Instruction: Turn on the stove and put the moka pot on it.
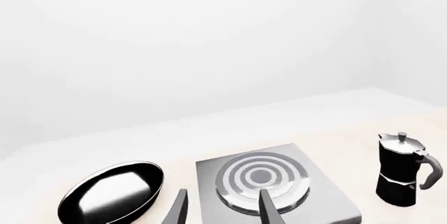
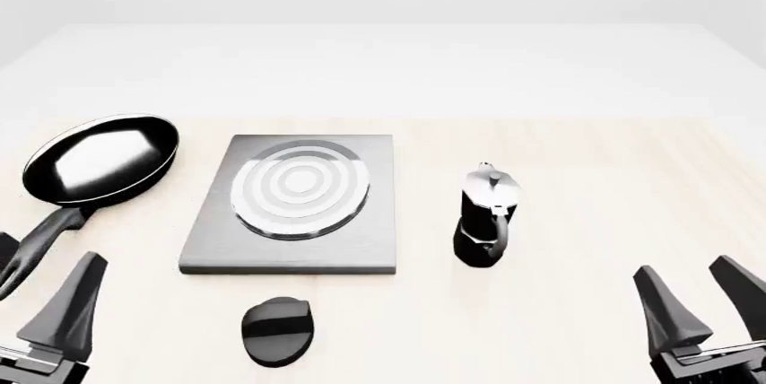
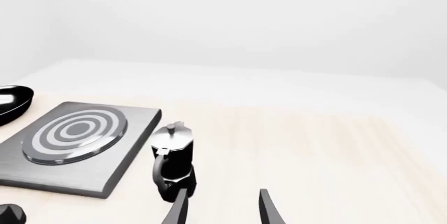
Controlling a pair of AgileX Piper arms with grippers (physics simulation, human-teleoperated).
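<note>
Stove [image 2: 300, 249] flat on the table [image 2: 575, 169] left of centre, ring burner [image 2: 300, 189] bare, black knob [image 2: 278, 331] just off its near edge at 6 o'clock; pot [image 2: 485, 218] upright at the stove's 3 o'clock, near but apart, handle toward the camera. Pan [image 2: 99, 160] at the stove's 9 o'clock, handle running to the near left. Left end effector [image 2: 48, 299] and right end effector [image 2: 700, 299] low at the near corners, fingers apart, gripping nothing.
</note>
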